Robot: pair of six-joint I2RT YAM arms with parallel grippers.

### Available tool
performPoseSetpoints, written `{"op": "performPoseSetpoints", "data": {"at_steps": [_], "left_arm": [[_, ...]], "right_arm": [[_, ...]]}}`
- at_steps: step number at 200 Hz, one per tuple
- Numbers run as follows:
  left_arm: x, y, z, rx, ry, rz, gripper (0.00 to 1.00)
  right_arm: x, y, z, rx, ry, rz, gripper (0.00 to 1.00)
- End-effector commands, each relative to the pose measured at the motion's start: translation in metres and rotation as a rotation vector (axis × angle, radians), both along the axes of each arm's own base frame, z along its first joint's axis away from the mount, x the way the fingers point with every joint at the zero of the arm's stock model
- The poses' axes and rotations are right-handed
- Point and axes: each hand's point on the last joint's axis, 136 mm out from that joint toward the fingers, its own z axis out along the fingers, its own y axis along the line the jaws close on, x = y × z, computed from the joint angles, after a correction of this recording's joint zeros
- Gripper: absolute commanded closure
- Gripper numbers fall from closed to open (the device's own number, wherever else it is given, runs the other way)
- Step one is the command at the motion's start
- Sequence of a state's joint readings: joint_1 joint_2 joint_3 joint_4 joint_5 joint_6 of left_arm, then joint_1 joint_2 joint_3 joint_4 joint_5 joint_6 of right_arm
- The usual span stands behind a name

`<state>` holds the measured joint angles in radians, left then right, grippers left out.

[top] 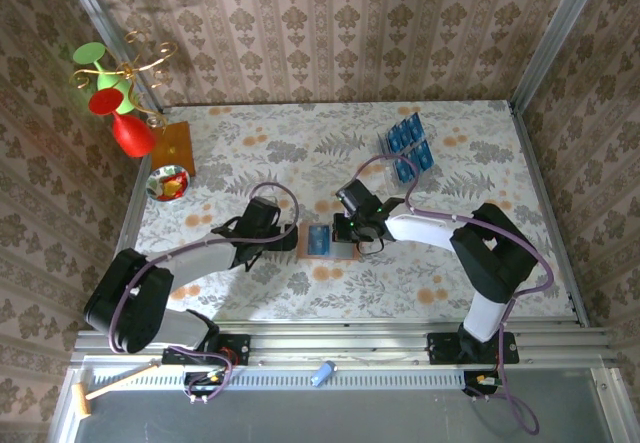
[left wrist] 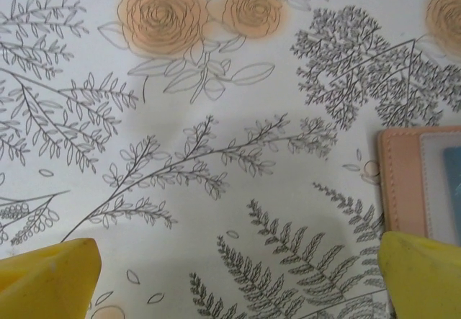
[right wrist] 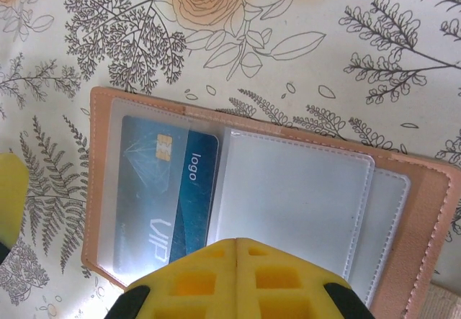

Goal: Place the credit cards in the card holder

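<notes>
1. Overhead, the top camera takes in both arms at once. The left pincer (top: 288, 236) and the right pincer (top: 352, 230) face each other across the card holder (top: 322, 242), which lies open on the flowered table (top: 250, 153) between them.
2. That same view shows blue credit cards (top: 408, 146) standing in a clear rack (top: 385, 166), well beyond the right pincer toward the far wall.
3. Close up, the right wrist camera adds detail. One credit card (right wrist: 162, 182), printed "logo" and "VIP", sits behind a clear sleeve at one end of the card holder (right wrist: 425, 211), with overlapping clear sleeves (right wrist: 295, 204) beside it.
4. The right pincer (right wrist: 238, 265) is clenched, its yellow fingers nearly together. Its tips are over the holder's near edge, and I cannot tell whether they touch it.
5. The left wrist camera shows the left pincer (left wrist: 234, 279) spread wide and released, with only table (left wrist: 216, 211) between its fingers (left wrist: 47, 276). A corner of the card holder (left wrist: 400, 182) lies just beyond the finger at the lower right, and I cannot tell whether they touch.
</notes>
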<state>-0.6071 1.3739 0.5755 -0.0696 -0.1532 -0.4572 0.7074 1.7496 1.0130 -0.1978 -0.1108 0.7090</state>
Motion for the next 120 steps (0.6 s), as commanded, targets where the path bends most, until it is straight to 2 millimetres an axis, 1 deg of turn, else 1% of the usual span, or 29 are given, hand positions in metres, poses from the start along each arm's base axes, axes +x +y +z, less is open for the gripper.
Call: {"op": "performPoseSetpoints", "data": {"at_steps": [1, 19, 50, 120], "left_arm": [[-0.012, 0.009, -0.016, 0.055, 0.058, -0.02, 0.0], [-0.013, 0.012, -0.021, 0.075, 0.075, -0.016, 0.0], [-0.015, 0.01, -0.03, 0.085, 0.101, -0.025, 0.0], [-0.016, -0.002, -0.037, 0.099, 0.124, -0.064, 0.0]], "right_arm": [[-0.003, 0.003, 0.003, -0.016, -0.004, 0.013, 0.95], [-0.003, 0.008, 0.002, -0.008, -0.001, 0.018, 0.95], [-0.005, 0.015, -0.001, -0.004, 0.009, 0.028, 0.95], [-0.007, 0.026, -0.012, 0.005, 0.036, 0.036, 0.95]]}}
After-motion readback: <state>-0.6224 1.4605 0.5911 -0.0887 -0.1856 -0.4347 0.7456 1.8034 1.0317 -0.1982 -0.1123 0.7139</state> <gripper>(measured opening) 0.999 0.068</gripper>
